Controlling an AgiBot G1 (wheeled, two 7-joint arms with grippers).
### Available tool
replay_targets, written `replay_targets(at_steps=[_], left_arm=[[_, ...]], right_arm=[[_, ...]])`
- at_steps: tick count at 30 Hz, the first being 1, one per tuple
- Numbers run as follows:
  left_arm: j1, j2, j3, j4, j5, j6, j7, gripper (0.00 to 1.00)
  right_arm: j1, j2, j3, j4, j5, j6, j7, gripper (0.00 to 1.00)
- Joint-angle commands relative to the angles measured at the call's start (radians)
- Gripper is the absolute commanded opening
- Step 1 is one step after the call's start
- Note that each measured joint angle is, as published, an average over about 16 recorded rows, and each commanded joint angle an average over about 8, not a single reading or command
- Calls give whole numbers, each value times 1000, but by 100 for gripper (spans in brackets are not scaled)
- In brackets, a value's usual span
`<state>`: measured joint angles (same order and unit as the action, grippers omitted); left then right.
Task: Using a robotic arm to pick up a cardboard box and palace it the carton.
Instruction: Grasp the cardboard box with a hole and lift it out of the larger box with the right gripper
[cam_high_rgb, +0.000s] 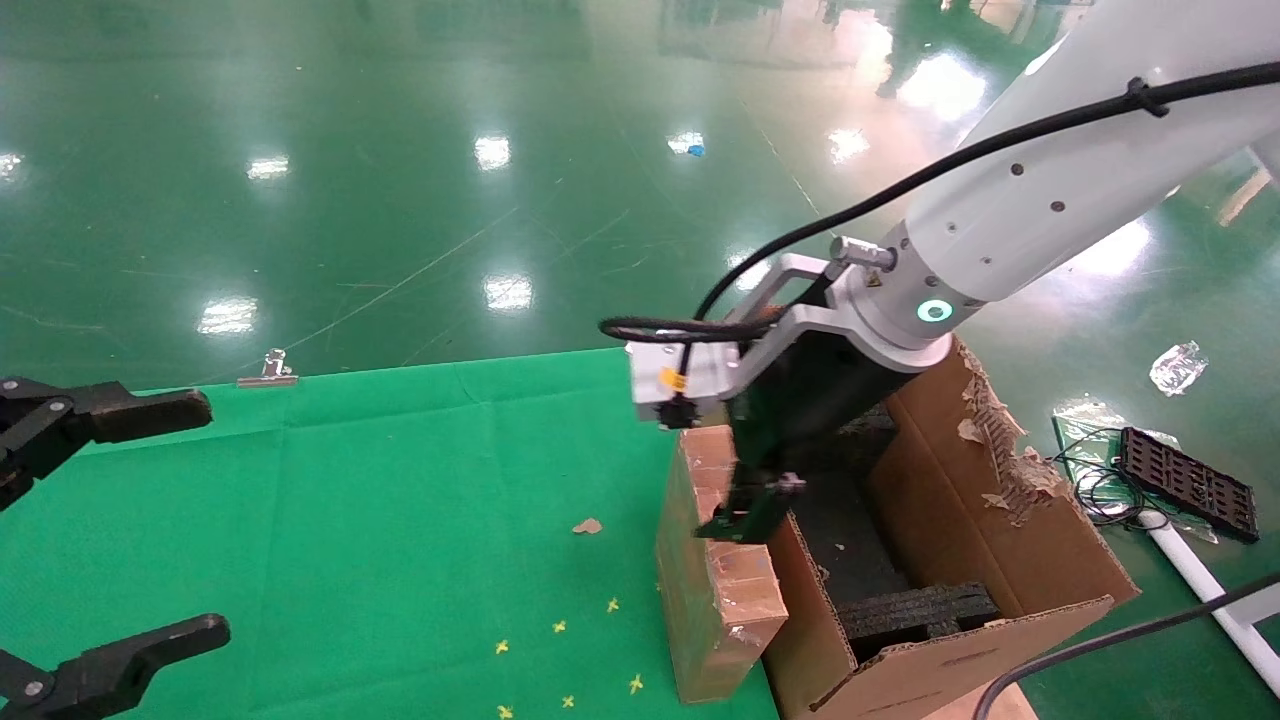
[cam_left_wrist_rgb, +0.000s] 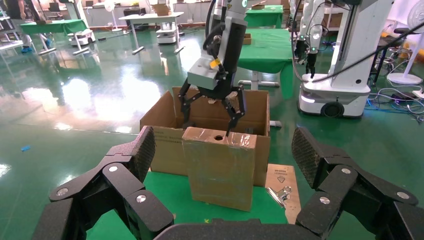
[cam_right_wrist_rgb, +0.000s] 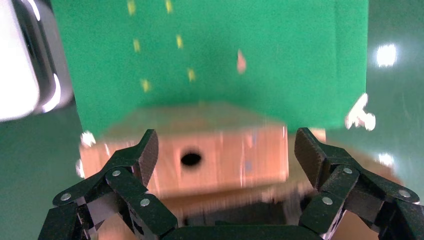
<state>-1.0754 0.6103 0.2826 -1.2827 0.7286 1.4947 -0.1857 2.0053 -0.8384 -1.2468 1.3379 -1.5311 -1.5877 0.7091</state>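
Observation:
The cardboard box (cam_high_rgb: 715, 590) stands upright on its narrow edge on the green cloth, against the outer wall of the carton (cam_high_rgb: 1000, 540). A small round hole shows in its top edge (cam_right_wrist_rgb: 190, 159). The white robotic arm's right gripper (cam_high_rgb: 760, 500) hangs open just over that top edge, its fingers spread along the edge without closing on it. The left wrist view shows the same: the right gripper (cam_left_wrist_rgb: 207, 125) spread above the cardboard box (cam_left_wrist_rgb: 220, 170), with the carton (cam_left_wrist_rgb: 255, 110) behind. My left gripper (cam_high_rgb: 215, 520) is parked open at the cloth's left side.
Black foam blocks (cam_high_rgb: 920, 610) line the carton, whose far flap is torn. A binder clip (cam_high_rgb: 268, 372) sits at the cloth's back edge. A cardboard scrap (cam_high_rgb: 587, 526) and yellow marks lie on the cloth. A black tray (cam_high_rgb: 1190, 485) and cables lie on the floor at right.

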Motion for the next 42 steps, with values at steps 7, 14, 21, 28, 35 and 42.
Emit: replay_targets(at_steps=[7,14,21,28,35,42], left_arm=[[0,0,1,0,0,0,0,100],[0,0,1,0,-1,0,1,100],[0,-1,2,0,-1,-1,1,100],[0,-1,2,0,-1,-1,1,100],[-1,-1,3,0,-2,-1,1,100],[-1,-1,3,0,-2,-1,2,100]], right_arm=[[94,-2,-187,4,30,18,30,100],[117,-18,-256,4,40,34,52,100],[149,-4,-277,-27,59,41,140,100],[176,-11,-291,-194,136,15,363,100],[140,-48,-331,-403,257,10,489,100],[90,-94,-376,-531,315,14,517,100]])
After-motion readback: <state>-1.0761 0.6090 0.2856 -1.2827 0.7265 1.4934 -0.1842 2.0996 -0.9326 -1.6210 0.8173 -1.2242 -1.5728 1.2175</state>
